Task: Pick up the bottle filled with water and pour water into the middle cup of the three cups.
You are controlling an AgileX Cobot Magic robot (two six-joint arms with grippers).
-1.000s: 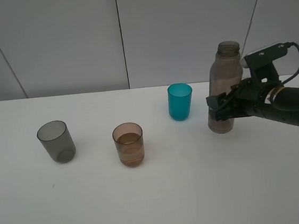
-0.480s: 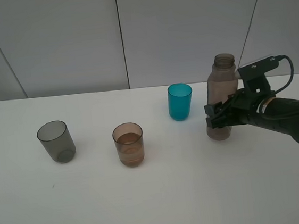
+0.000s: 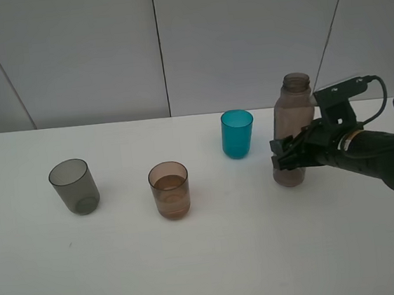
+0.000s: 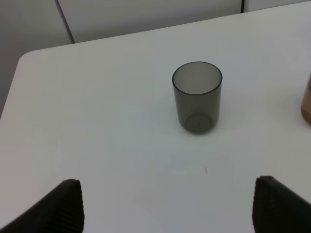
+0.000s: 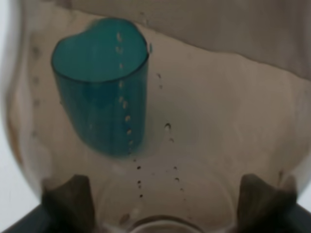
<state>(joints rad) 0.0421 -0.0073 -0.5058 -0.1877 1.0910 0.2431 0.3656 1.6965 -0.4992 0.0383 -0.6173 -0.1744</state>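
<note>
Standing on the white table (image 3: 216, 258) beside the teal plastic cup (image 3: 238, 134), the tall smoky brown see-through bottle (image 3: 291, 120) in the right pincer's (image 3: 287, 154) squeeze could tip if bumped while being let go.

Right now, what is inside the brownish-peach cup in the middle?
The middle cup holds a band of liquid, seen through its translucent wall, filling about the lower half. The grey cup and the teal cup: grey looks empty; teal's opaque wall hides its inside.
</note>
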